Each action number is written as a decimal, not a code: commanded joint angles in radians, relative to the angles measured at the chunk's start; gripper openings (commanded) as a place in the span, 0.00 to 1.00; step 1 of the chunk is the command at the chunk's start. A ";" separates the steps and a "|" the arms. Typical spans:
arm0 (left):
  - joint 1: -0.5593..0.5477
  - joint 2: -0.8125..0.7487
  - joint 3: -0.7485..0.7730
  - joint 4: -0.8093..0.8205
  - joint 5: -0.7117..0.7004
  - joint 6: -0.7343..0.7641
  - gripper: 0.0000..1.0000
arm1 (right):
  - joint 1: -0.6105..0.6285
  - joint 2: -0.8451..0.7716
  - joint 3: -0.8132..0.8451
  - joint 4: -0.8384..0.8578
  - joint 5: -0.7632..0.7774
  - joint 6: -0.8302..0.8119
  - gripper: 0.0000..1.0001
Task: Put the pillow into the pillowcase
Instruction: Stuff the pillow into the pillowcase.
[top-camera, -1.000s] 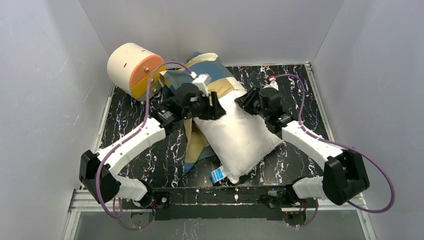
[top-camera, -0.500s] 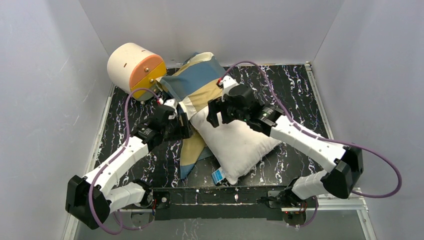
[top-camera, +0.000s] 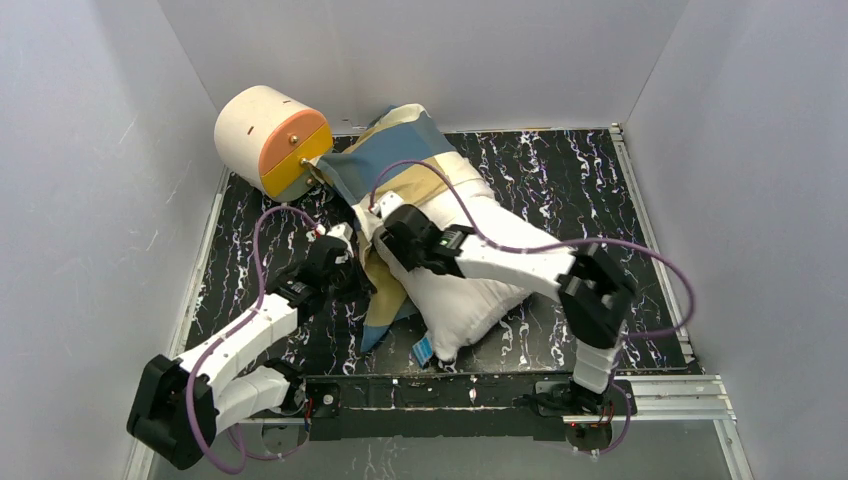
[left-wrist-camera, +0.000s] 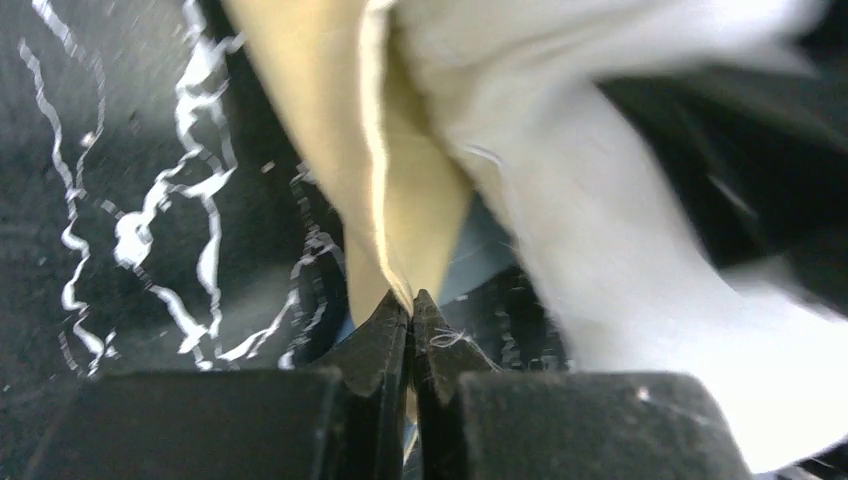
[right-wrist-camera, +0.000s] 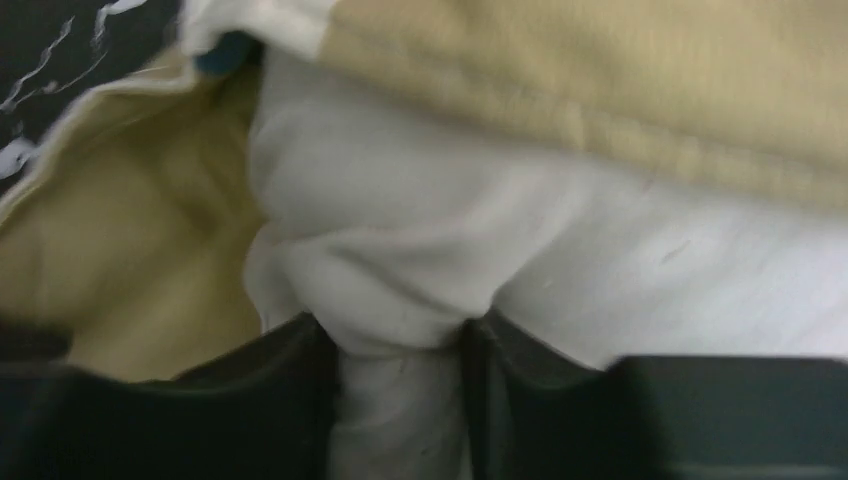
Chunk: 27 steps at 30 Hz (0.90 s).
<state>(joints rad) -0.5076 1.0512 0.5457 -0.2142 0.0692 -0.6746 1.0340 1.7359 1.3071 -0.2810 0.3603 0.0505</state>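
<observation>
Pillow (top-camera: 480, 295) is lying diagonally on the black marbled worktop (top-camera: 570, 180). Its near end is showing bare; its far end is sitting inside the pillowcase (top-camera: 400, 150). The case's open edge is running across the pillow approx. mid-length, w/ a loose flap of tan & blue cloth trailing down the pillow's left side onto the worktop.

L claw (left-wrist-camera: 410, 305) is pinching closed on that flap's tan edge. The wrist view is showing cloth going right in btwn the tips, low over the worktop.

R arm is reaching across over the pillow. R claw (right-wrist-camera: 400, 350) is gripping a bunched fold of white pillow fabric btwn its fingers (right-wrist-camera: 275, 365), just under the case's tan hem.

Cream-and-orange cylinder (top-camera: 265, 135) is sitting at the far-left corner, right beside the case's far end. Small blue tag (top-camera: 427, 350) is lying by the pillow's near corner.
</observation>
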 joint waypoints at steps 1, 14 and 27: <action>0.003 -0.085 0.126 0.059 0.088 -0.038 0.00 | -0.052 0.184 0.213 0.119 0.157 0.069 0.30; -0.048 -0.134 0.132 0.153 0.340 0.011 0.00 | -0.201 0.075 0.175 0.423 0.159 0.655 0.01; -0.052 0.086 0.557 0.225 0.600 0.032 0.00 | -0.248 -0.213 0.005 0.608 0.257 0.841 0.01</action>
<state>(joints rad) -0.5228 1.1034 0.9424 -0.1009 0.4072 -0.5987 0.8242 1.6939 1.3277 0.0509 0.5076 0.7769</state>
